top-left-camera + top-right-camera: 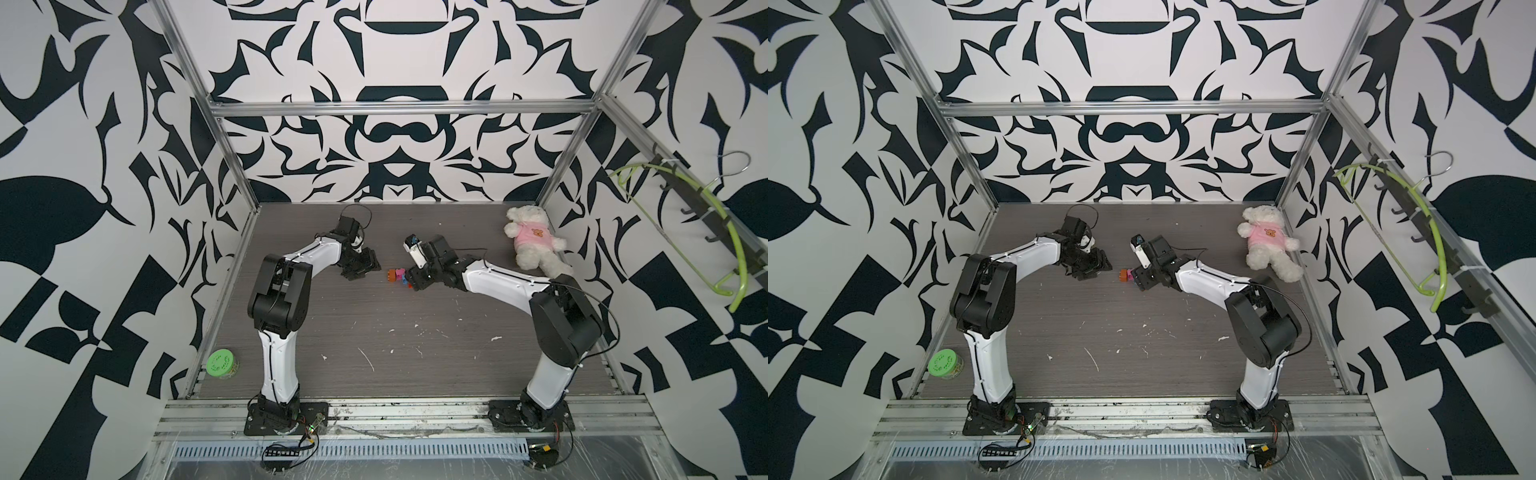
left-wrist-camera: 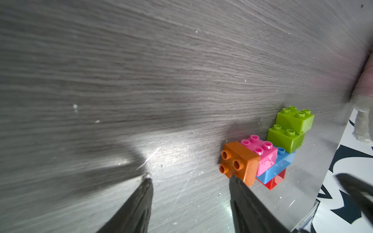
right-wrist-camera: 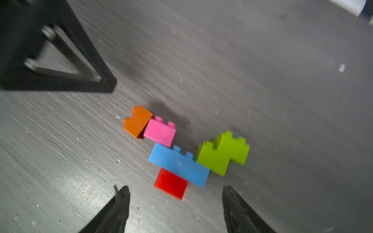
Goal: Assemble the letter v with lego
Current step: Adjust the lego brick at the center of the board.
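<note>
Listing left to right across the desk, from where I stand.

- Left tool: jaws apart, empty, at 9 o'clock of the bricks. One fingertip is just short of the orange brick, not touching it.
- Letter v: lying flat near the desk's middle, a little toward 12 o'clock.
- Orange brick: twisted against the pink brick and seemingly not seated. This is the likeliest failure, since a nudge from that fingertip could pop it loose or skid the whole piece.
- Blue brick: long, bridging both arms.
- Red brick: joined to the blue's underside, forming the letter's point.
- Two lime green bricks: stepped, forming the 3 o'clock arm.
- Right tool: jaws apart, empty, just short of the red brick. Closing or dipping here could shear red from blue.
- Teddy bear: 2 o'clock corner, well apart, no hazard.
</note>
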`<state>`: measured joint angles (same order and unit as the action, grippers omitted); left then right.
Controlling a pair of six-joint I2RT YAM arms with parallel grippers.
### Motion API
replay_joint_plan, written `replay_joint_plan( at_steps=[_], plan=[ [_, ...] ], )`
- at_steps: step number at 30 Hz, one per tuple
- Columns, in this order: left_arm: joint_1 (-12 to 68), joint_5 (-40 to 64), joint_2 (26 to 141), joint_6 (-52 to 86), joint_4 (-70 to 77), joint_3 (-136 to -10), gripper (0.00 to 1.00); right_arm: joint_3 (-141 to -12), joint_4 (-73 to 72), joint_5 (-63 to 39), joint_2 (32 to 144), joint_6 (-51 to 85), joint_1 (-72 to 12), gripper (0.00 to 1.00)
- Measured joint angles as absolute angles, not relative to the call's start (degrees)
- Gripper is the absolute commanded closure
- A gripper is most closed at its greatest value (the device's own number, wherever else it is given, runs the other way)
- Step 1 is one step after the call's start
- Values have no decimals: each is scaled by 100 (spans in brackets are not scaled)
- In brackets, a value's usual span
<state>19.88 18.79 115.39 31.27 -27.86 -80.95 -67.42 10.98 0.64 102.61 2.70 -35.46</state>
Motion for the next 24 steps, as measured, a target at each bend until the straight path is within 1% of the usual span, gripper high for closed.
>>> replay_joint_plan(
  at_steps=[3, 9, 24],
  plan=[
    [1988, 1870, 11535, 3127, -2783, -8095, 35, -6742, 1140, 176, 10372, 676, -3612, 37],
    [1970, 1844, 11533, 3127, -2779, -8093, 35, -6742, 1210, 261, 10600, 1055, -3603, 40],
    [1870, 1833, 11533, 3127, -2716, -7931, 35, -6858, 1214, 283, 11037, 1323, -3625, 46]
  ],
)
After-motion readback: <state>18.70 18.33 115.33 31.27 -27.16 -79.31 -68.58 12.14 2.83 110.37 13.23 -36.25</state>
